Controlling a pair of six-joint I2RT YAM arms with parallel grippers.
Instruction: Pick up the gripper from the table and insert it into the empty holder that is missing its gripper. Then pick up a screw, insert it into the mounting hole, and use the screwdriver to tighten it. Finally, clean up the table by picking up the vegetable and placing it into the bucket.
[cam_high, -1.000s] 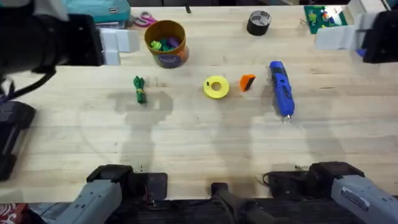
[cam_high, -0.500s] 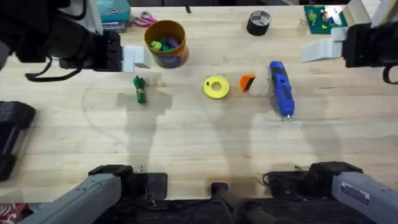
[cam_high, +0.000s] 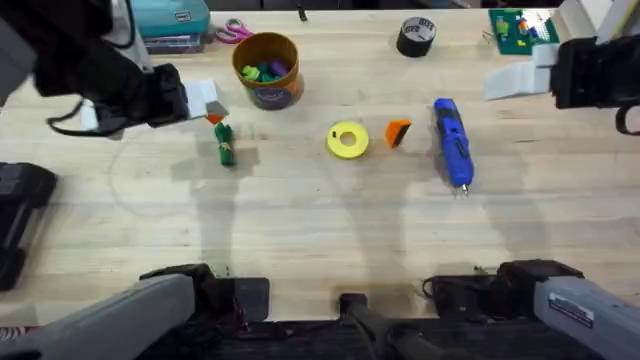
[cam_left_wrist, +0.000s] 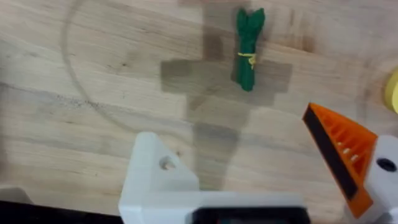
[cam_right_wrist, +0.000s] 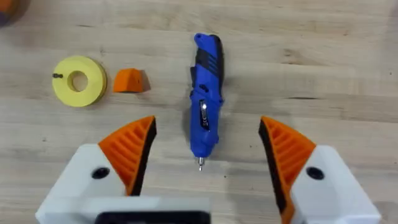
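I'm looking down on a pale wooden table (cam_high: 320, 230) with visible grain and plank seams. Light is coming from above, casting soft blurred shadows across the boards. A faint curved scuff mark (cam_left_wrist: 74, 74) is showing on the wood. I'm seeing nothing of walls, floor or windows.
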